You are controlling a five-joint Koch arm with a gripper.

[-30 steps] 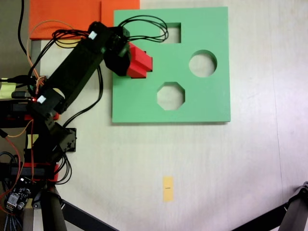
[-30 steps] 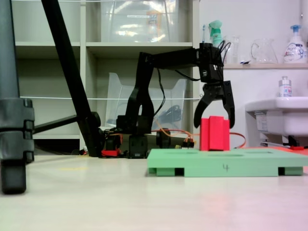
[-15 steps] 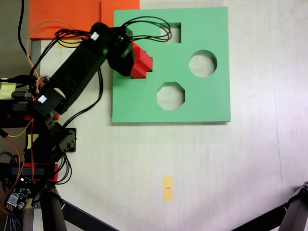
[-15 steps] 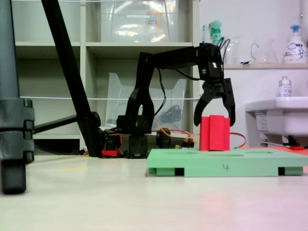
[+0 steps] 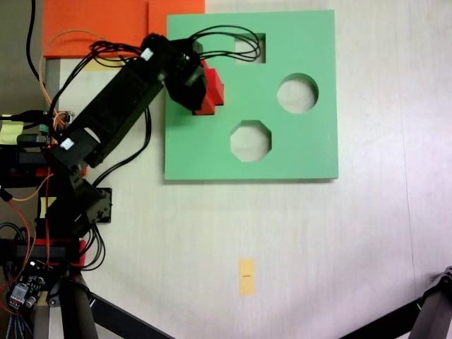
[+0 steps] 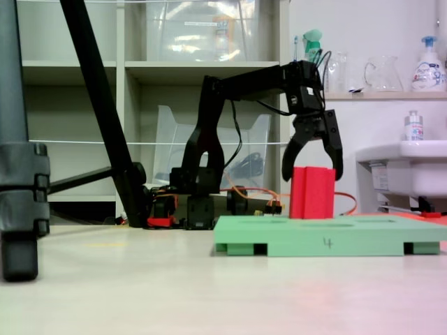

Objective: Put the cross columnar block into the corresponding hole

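Pale tabletop. In a fixed view from above, the green foam board (image 5: 282, 134) carries the cross columnar block (image 5: 212, 88), part-hidden beneath the gripper (image 5: 194, 88). In a fixed view from the side, the block stands upright on the board, jaws spread astride its top, not clamped. Judged step: shift the open jaws over the block; next, close them.

Red cross columnar block (image 5: 210, 90) stands on green board (image 5: 296, 148), arm's pincer (image 5: 192, 85) over it
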